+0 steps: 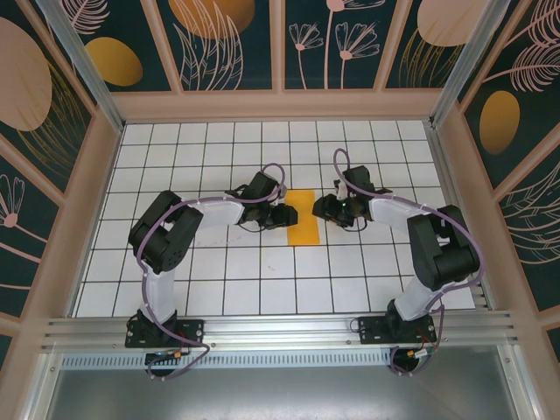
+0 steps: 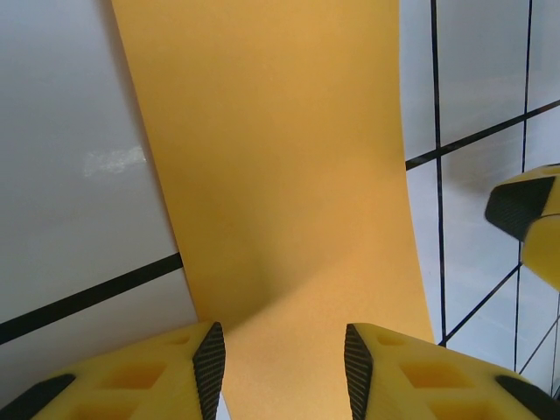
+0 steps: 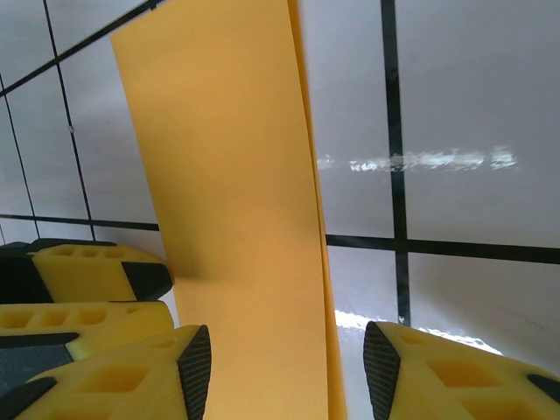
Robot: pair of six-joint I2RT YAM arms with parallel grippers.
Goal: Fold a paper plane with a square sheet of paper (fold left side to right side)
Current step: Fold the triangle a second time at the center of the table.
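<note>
The square sheet of paper (image 1: 303,217) is lying flat on the tiled table (image 1: 219,280) between the two grippers. It is showing as a narrow orange-yellow rectangle with two layers meeting along one long edge (judged to be already folded in half). It is likely handling as light, thin and limp, and sliding easily on the glossy tiles. Pinching a free edge near a corner is looking advisable. The left gripper (image 2: 284,367) and the right gripper (image 3: 287,367) are both standing with fingers apart, straddling the paper and gripping nothing.
</note>
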